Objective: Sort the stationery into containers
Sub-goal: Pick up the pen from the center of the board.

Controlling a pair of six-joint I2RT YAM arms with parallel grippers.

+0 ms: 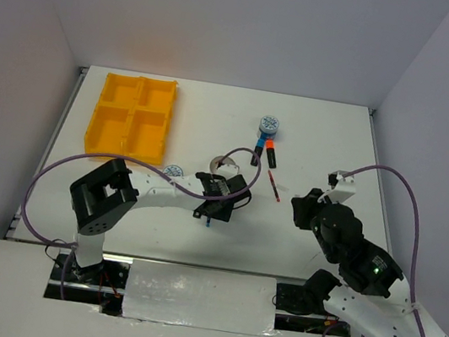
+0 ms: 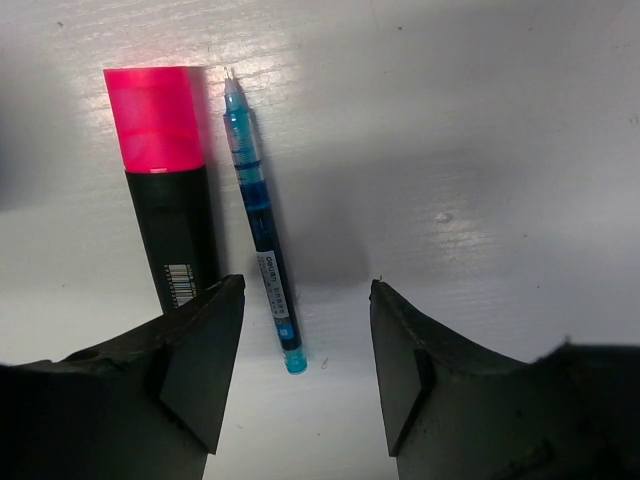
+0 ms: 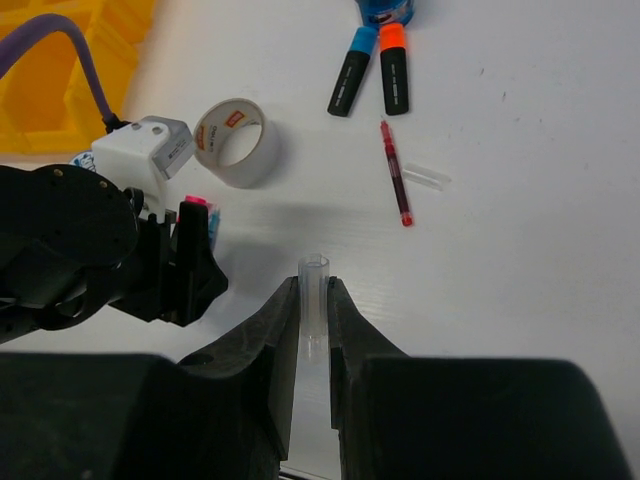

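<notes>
None of the stationery lay in the yellow tray [image 1: 133, 111] at the far left corner of the desk [image 1: 323, 141]; by my reckoning your sorting had hardly started. Your left gripper [image 2: 305, 290] hung part open and empty, straddling the teal pen [image 2: 262, 225] beside the pink highlighter [image 2: 165, 170] mid-desk. Your right gripper [image 3: 313, 287] pinched a clear tube [image 3: 314, 265]. Loose on the desk lay the tape ring [image 3: 235, 140], red pen [image 3: 395, 185], blue highlighter [image 3: 350, 72] and orange highlighter [image 3: 393, 70].

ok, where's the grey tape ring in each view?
Top external: grey tape ring near centre, just beyond the left gripper.
Left wrist: not in it.
Right wrist: upper left, up and right of the left gripper.
Shared landmark: left gripper, seen in all three.
</notes>
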